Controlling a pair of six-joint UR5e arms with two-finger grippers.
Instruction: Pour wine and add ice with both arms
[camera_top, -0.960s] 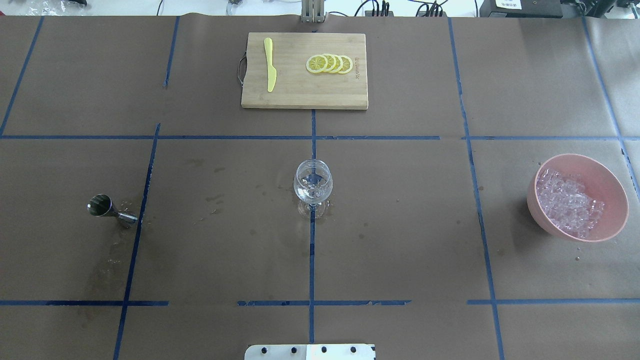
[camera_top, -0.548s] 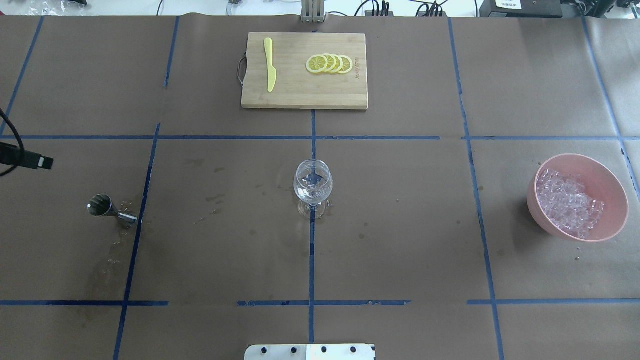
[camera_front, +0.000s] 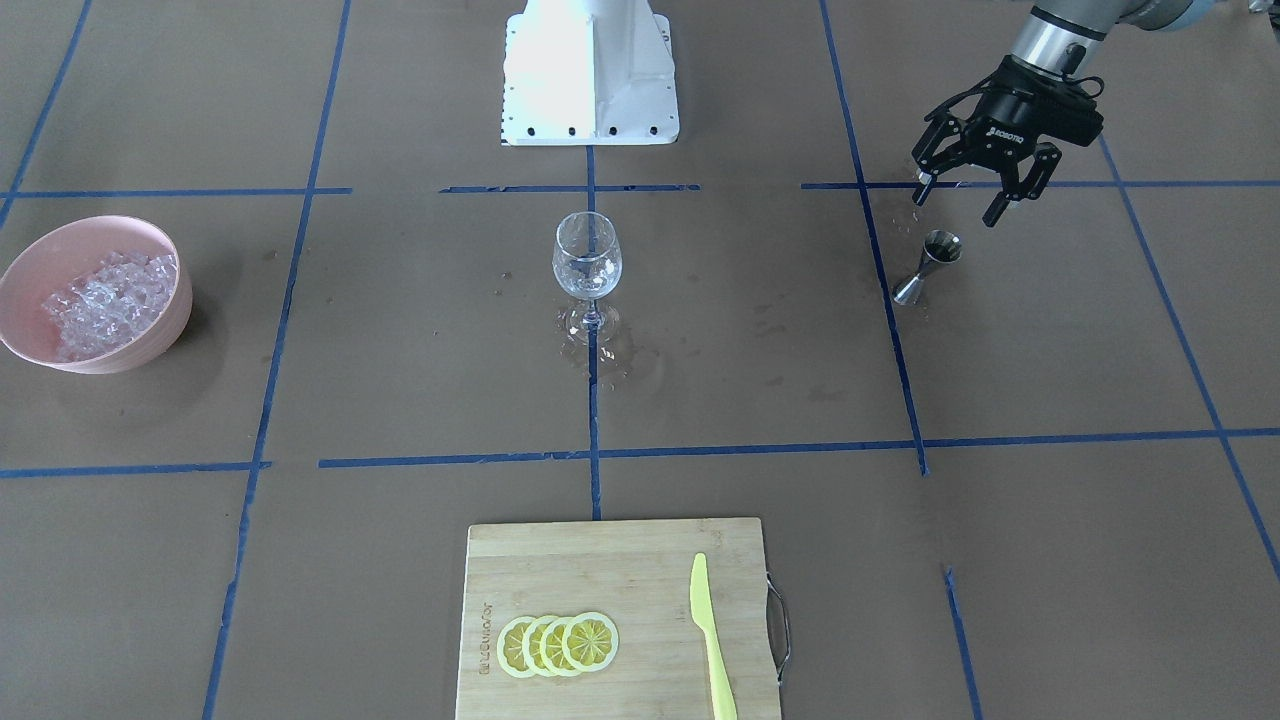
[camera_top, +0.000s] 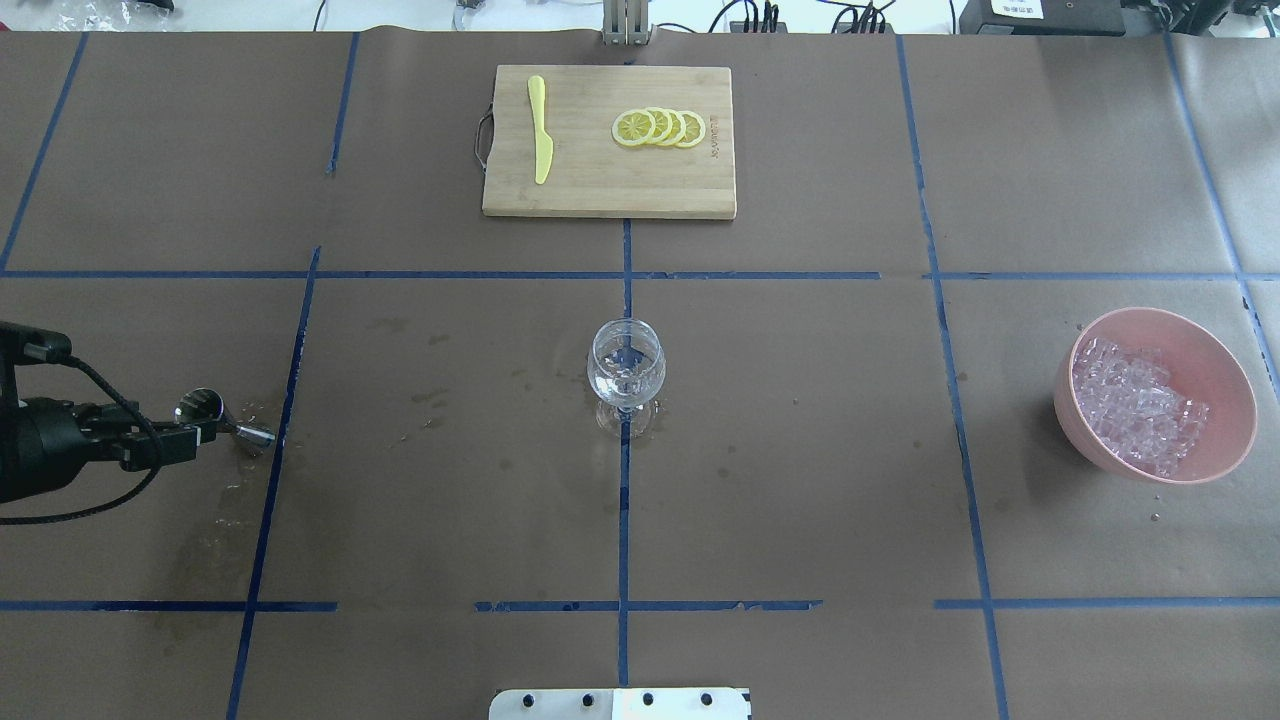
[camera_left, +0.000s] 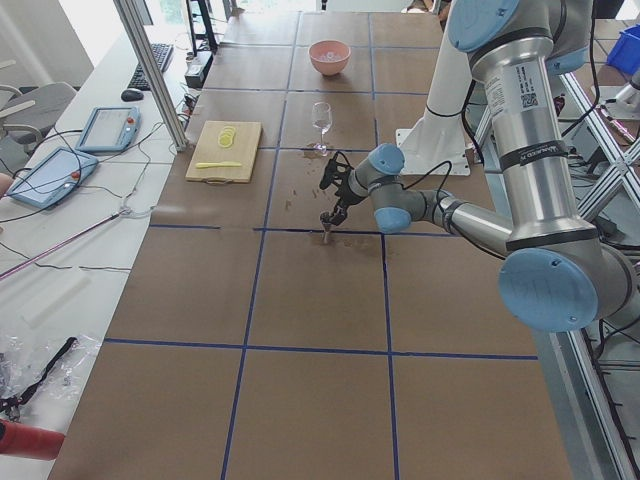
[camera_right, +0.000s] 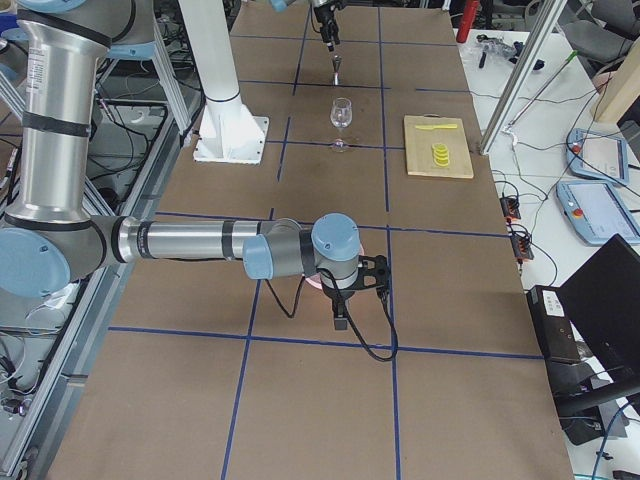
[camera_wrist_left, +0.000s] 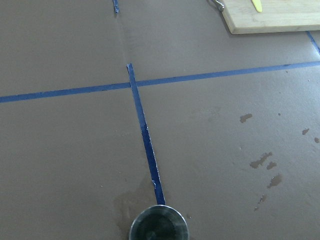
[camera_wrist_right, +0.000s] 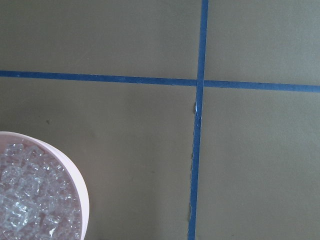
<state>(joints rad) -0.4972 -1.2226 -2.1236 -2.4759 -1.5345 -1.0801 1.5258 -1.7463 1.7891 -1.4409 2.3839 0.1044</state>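
A clear wine glass (camera_top: 626, 370) (camera_front: 587, 260) stands at the table's middle. A small steel jigger (camera_top: 228, 422) (camera_front: 938, 258) stands at the left. My left gripper (camera_front: 957, 205) is open and hovers just above and behind the jigger, apart from it; it comes in at the overhead view's left edge (camera_top: 185, 440). The left wrist view shows only the jigger's rim (camera_wrist_left: 159, 225). The ice (camera_top: 1135, 405) (camera_wrist_right: 30, 200) fills a pink bowl (camera_top: 1205, 350) (camera_front: 140, 340) at the right. My right gripper (camera_right: 343, 300) hangs over the bowl; it is open.
A bamboo cutting board (camera_top: 600, 185) at the far middle bears a yellow knife (camera_top: 540, 130) and lemon slices (camera_top: 660, 127). Wet spots mark the brown paper around the glass and the jigger. The white base block (camera_front: 590, 70) stands at the robot's edge.
My left arm has come in from the left edge and moved down to the jigger. The glass, the jigger and the bowl have not moved.
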